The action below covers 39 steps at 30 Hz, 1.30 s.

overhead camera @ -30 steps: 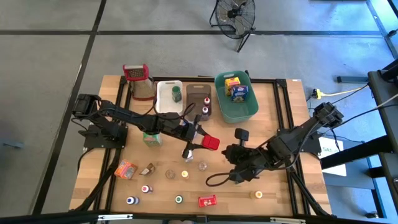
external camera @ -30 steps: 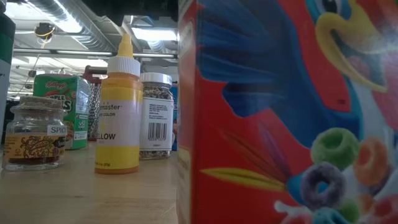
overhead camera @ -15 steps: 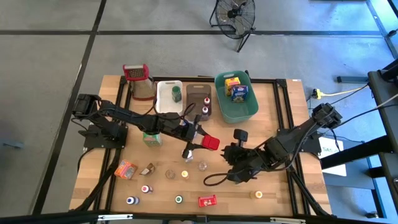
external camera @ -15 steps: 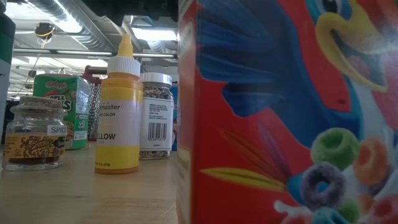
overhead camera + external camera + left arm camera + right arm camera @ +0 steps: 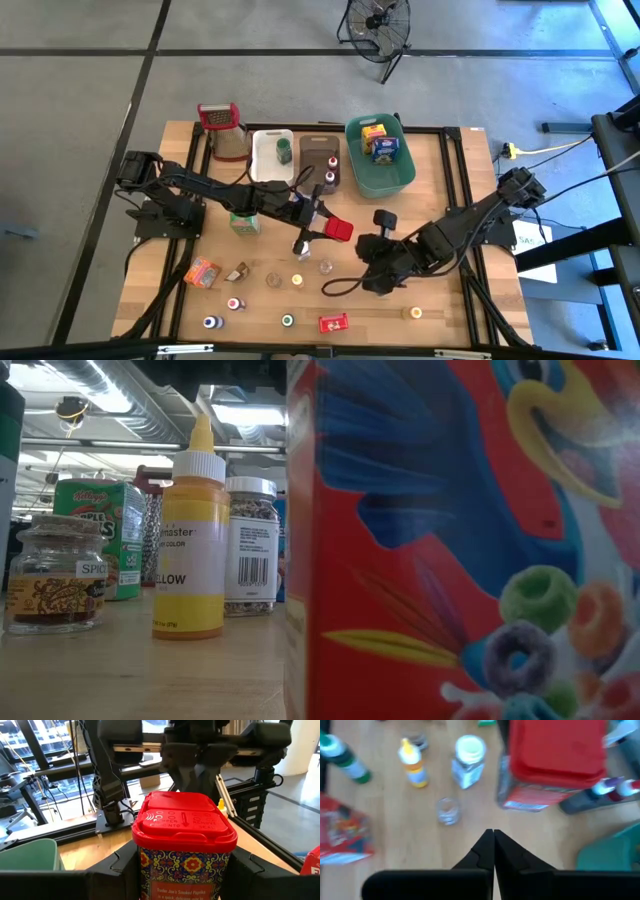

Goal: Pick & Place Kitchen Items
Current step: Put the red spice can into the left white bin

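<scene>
The red-lidded spice tin (image 5: 184,845) is grasped between the fingers of the left gripper (image 5: 322,226), above the middle of the wooden surface (image 5: 440,300), a little in front of the brown bin (image 5: 318,152). Nearer the front edge than the tin stand a small clear jar (image 5: 447,811), a white-capped jar (image 5: 467,761) and a yellow bottle (image 5: 413,763). The right gripper (image 5: 493,851), clenched and empty, hangs over the surface to the right of the tin.
</scene>
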Each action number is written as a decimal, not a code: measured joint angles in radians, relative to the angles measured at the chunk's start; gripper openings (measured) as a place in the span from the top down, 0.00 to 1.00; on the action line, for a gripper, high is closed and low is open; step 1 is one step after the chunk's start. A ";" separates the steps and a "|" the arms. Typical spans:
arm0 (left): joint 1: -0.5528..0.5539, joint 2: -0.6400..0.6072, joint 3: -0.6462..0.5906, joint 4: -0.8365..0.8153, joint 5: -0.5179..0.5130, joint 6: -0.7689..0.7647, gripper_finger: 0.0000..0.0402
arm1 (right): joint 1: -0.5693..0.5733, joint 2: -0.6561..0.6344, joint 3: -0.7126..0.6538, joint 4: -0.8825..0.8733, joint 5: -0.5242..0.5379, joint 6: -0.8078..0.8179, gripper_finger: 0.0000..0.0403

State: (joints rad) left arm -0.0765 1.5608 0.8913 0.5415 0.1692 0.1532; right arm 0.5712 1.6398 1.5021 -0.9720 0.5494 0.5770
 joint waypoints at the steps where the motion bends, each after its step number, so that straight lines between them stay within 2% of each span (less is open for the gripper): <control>1: 0.000 0.000 0.000 0.000 0.000 0.000 0.54 | 0.000 0.000 0.000 0.003 0.017 0.001 0.99; 13: 0.000 0.000 0.000 -0.002 0.000 0.000 0.54 | -0.002 -0.001 0.000 0.007 0.001 0.014 0.96; 23: 0.000 0.000 0.000 -0.003 0.000 0.003 0.54 | -0.003 -0.001 0.000 0.003 0.052 -0.008 0.72; 26: 0.000 0.000 0.000 -0.003 0.000 0.009 0.54 | -0.003 -0.001 0.000 -0.006 0.051 -0.010 0.69; 28: 0.000 0.000 0.000 -0.003 0.000 0.009 0.54 | -0.003 -0.001 0.000 -0.016 0.051 0.021 0.73; 32: 0.000 0.000 0.000 -0.003 0.000 0.010 0.54 | -0.008 0.004 0.000 -0.041 0.034 0.038 0.96; 35: 0.000 -0.006 0.000 -0.017 0.000 0.011 0.54 | -0.008 0.004 0.000 -0.037 0.003 0.044 0.99; 39: 0.000 -0.026 0.000 -0.036 0.000 0.017 0.54 | -0.008 0.004 0.000 -0.033 0.025 0.068 0.98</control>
State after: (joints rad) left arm -0.0767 1.5344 0.8909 0.5054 0.1696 0.1706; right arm 0.5636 1.6436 1.5021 -1.0053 0.5745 0.6448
